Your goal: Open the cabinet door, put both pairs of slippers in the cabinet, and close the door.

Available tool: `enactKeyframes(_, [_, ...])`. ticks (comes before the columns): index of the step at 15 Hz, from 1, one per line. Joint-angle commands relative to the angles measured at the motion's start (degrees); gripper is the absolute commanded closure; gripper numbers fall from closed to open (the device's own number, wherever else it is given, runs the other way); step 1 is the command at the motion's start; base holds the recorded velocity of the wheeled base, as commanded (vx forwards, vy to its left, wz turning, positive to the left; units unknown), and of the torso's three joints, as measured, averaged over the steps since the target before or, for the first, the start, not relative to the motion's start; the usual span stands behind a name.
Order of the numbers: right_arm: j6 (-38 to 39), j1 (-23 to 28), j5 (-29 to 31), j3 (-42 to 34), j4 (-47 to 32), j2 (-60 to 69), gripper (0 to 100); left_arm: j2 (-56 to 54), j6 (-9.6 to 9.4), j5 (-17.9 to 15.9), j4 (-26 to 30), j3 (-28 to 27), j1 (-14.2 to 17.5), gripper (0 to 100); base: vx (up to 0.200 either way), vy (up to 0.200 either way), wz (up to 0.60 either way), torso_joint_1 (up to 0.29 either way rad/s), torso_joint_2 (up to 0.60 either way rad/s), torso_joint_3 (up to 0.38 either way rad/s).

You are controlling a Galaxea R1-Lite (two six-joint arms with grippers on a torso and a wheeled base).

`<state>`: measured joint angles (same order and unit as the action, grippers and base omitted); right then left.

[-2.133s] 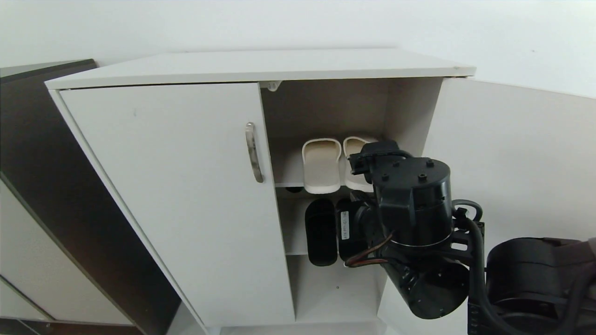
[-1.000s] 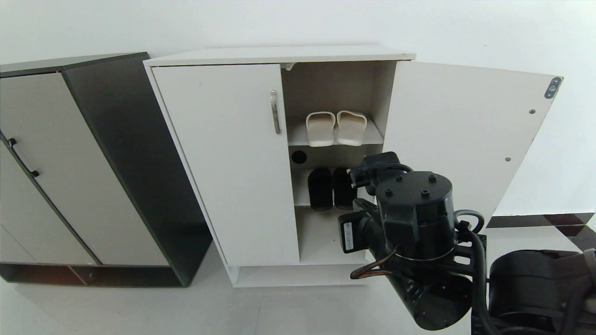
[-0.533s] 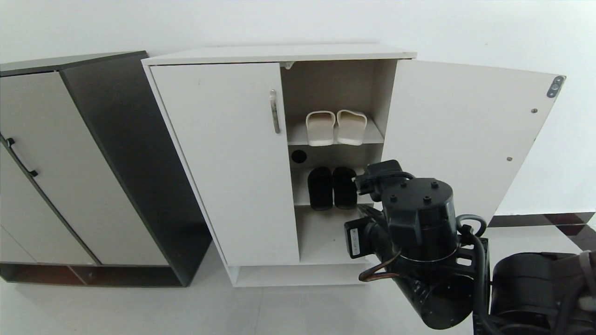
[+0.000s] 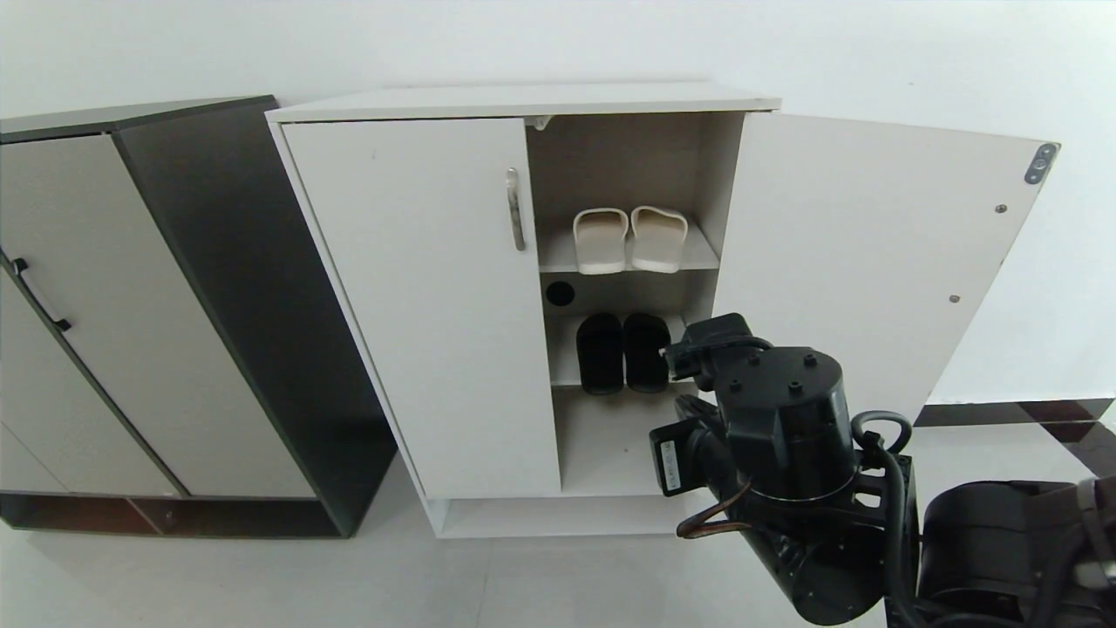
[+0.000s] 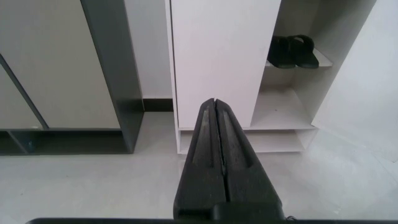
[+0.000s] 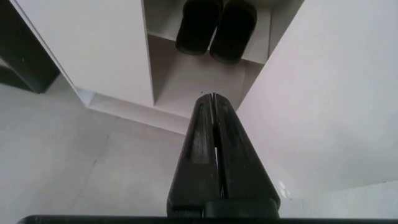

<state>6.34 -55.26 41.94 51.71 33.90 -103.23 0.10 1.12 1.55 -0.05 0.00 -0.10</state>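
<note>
White slippers (image 4: 629,239) in head view — in wrist views, left gripper (image 5: 214,103) and right gripper (image 6: 214,98) closed, empty

This looks like a plain room furnished like a home entryway. A white shoe cabinet (image 4: 418,305) stands against a bare white wall (image 4: 523,44) on a pale floor (image 4: 261,576), with cream slippers (image 4: 629,237) on its upper shelf and black slippers (image 4: 623,351) on the shelf below. A second cabinet (image 4: 218,288), dark-sided with a grey door, stands just beside it, and a dark skirting strip (image 4: 1011,410) runs along the wall's foot.
</note>
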Motion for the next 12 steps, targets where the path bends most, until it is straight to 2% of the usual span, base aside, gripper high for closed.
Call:
enactKeyframes(1, [0.0, 0.0, 0.0, 0.0, 0.0, -0.1, 100, 0.0, 0.02, 0.0, -0.1, 0.0, 0.0, 100, 0.0, 0.0, 0.0, 0.002, -0.09, -0.061])
enactKeyframes(5, [0.0, 0.0, 0.0, 0.0, 0.0, 0.1, 100, 0.0, 0.02, 0.0, 0.0, 0.0, 0.0, 100, 0.0, 0.0, 0.0, 0.023, -0.23, -0.322])
enactKeyframes(12, [0.0, 0.0, 0.0, 0.0, 0.0, 0.1, 100, 0.0, 0.02, 0.0, 0.0, 0.0, 0.0, 100, 0.0, 0.0, 0.0, 0.093, -0.5, -0.35])
